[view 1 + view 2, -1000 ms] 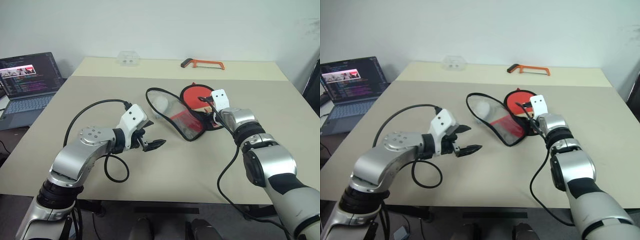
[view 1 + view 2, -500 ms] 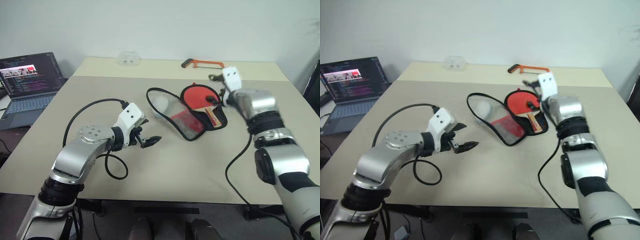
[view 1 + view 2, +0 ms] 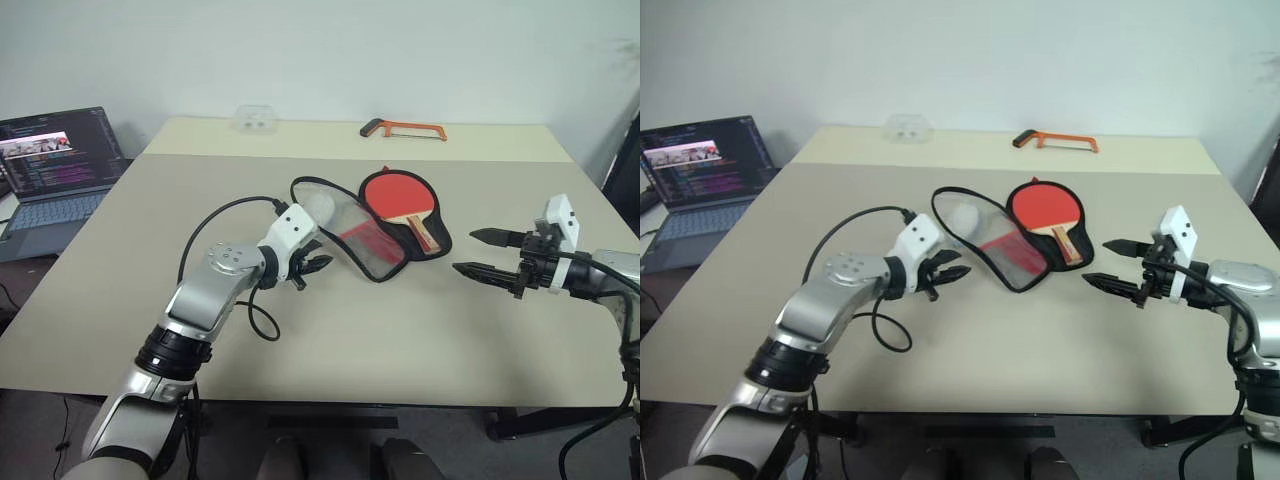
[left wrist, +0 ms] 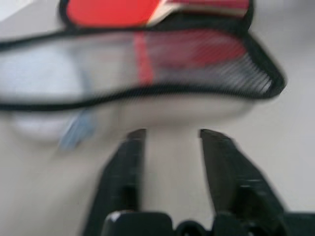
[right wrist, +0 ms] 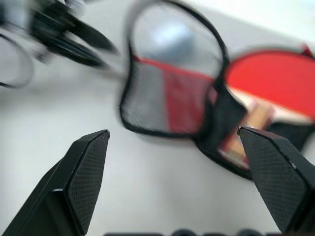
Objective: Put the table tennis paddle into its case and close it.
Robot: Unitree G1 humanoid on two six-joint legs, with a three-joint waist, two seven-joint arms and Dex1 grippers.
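Observation:
The table tennis paddle (image 3: 396,192) lies red face up on the black half of the open case, its wooden handle (image 3: 426,233) pointing toward me. The case's mesh-and-red flap (image 3: 347,230) is folded open to the left, with a whitish blob behind the mesh. My left gripper (image 3: 962,262) is low beside the flap's near left edge; in the left wrist view (image 4: 172,132) its fingers stand a little apart with nothing between them, and the flap's black rim (image 4: 147,91) is just past their tips. My right gripper (image 3: 464,250) hovers wide open to the right of the case, clear of it.
An orange-framed hacksaw (image 3: 405,127) and a small clear plastic piece (image 3: 255,117) lie at the table's far edge. An open laptop (image 3: 55,160) stands off to the left. The table (image 3: 400,330) is bare in front of the case.
My right gripper has left the paddle's handle, risen and pulled back to the right, now wide open. My left gripper has moved forward to the flap's edge and its fingers have narrowed.

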